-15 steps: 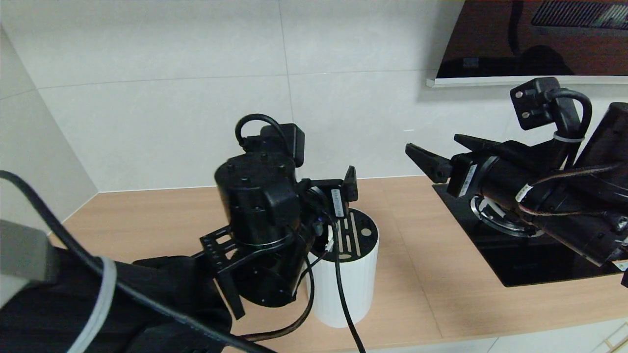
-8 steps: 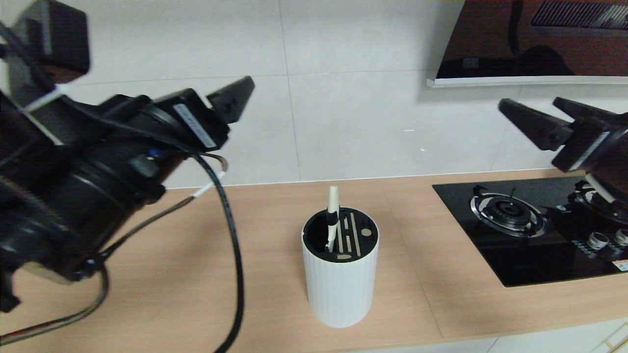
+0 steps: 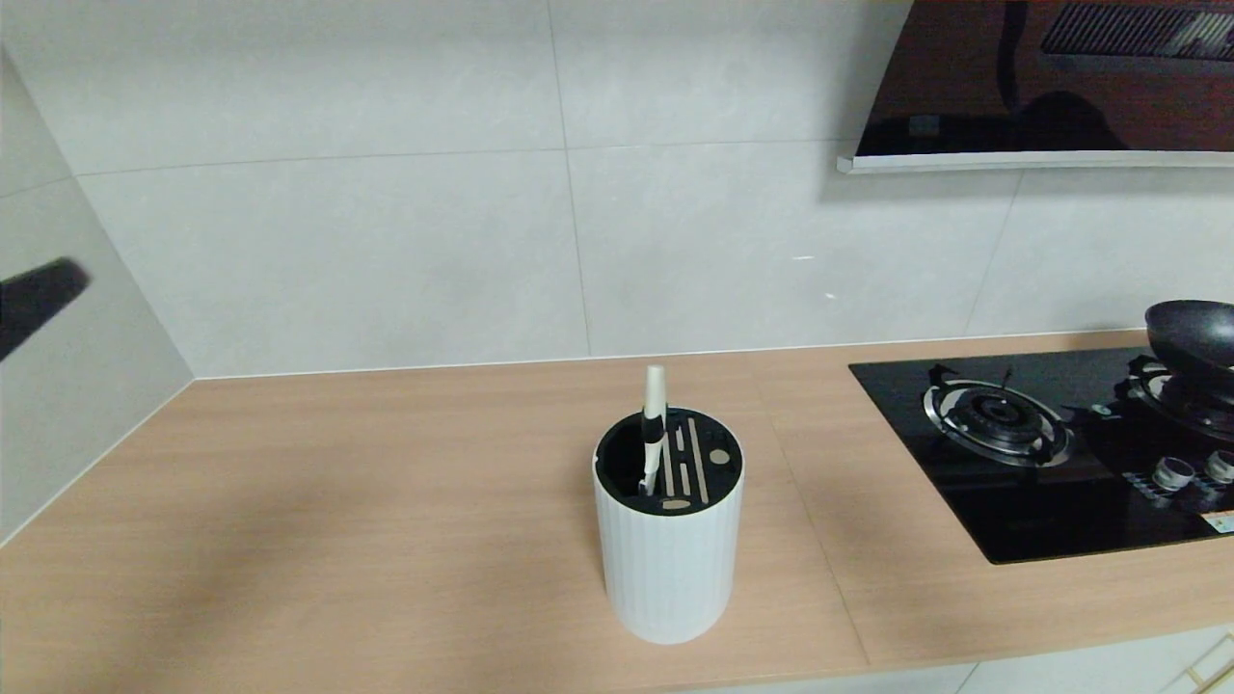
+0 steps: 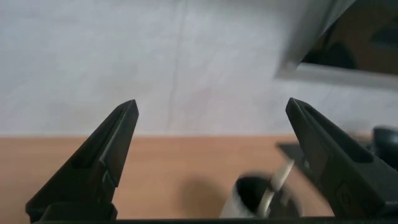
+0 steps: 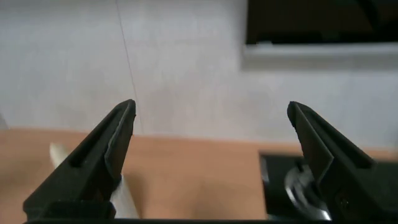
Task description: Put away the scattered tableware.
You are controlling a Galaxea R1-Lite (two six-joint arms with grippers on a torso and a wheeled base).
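Observation:
A white ribbed utensil holder (image 3: 668,559) with a black slotted top stands on the wooden counter (image 3: 337,501). A utensil with a cream handle (image 3: 654,400) stands upright in its round opening. My left gripper (image 4: 210,106) is open and holds nothing, raised well above the counter. Below it lie the holder (image 4: 249,196) and the cream handle (image 4: 278,179). A black tip of my left arm (image 3: 34,294) shows at the left edge of the head view. My right gripper (image 5: 210,106) is open too, high in front of the tiled wall, with the cream handle (image 5: 121,186) low in its view.
A black gas stove (image 3: 1041,463) sits on the right of the counter, with a dark pan (image 3: 1191,333) on its far burner. A range hood (image 3: 1051,87) hangs above. Tiled walls close the back and left. Bare counter lies left of the holder.
Both arms have drawn back out of the head view, the left one up and off to the left from over the holder, the right one off to the right. The cream-handled utensil stays in the holder.

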